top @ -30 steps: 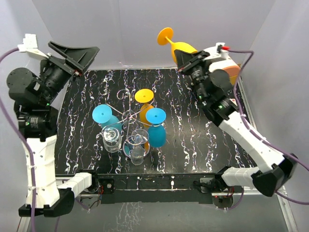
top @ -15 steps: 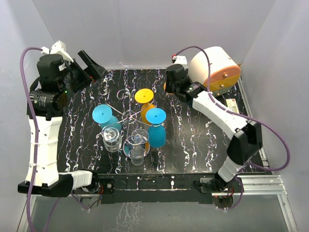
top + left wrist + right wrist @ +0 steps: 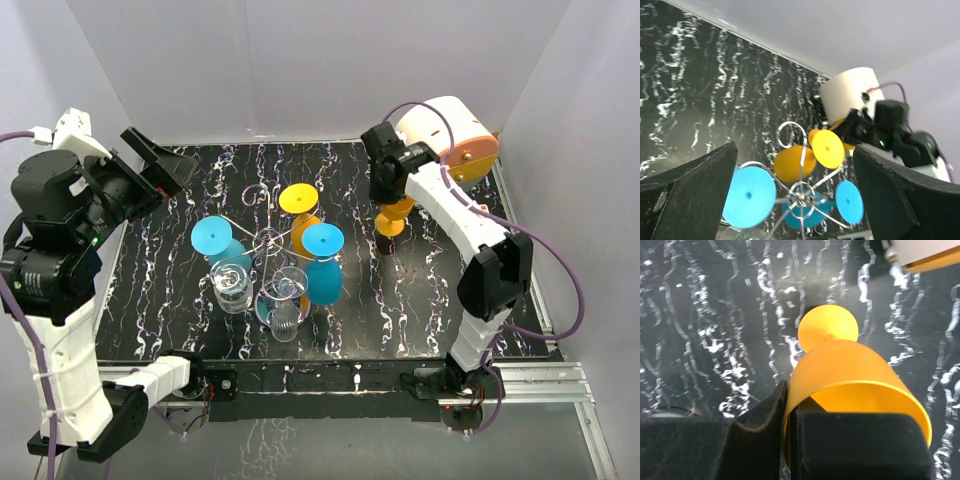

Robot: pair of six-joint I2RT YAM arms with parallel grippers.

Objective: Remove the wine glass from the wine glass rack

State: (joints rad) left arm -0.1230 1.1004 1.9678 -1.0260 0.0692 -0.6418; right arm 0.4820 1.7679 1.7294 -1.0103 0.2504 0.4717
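The wine glass rack (image 3: 268,240) stands mid-table, a silver wire stand with several glasses hanging upside down: a yellow-orange one (image 3: 298,200), two blue ones (image 3: 212,236) (image 3: 323,242) and two clear ones (image 3: 232,285). My right gripper (image 3: 386,188) is shut on the rim of an orange wine glass (image 3: 392,214), held upright to the right of the rack. In the right wrist view the fingers (image 3: 767,415) pinch the glass wall (image 3: 850,365), and its foot (image 3: 828,327) is at or just above the table. My left gripper (image 3: 155,165) hangs open at the back left, and from it I see the rack (image 3: 802,192).
A white cylinder with an orange end (image 3: 450,135) lies at the back right corner, close behind the right arm; it also shows in the left wrist view (image 3: 850,92). The black marbled table (image 3: 430,290) ends at white walls behind and on both sides.
The right arm has swung the orange glass down from high at the back to the table beside the rack. The left arm has shifted, its gripper still open.
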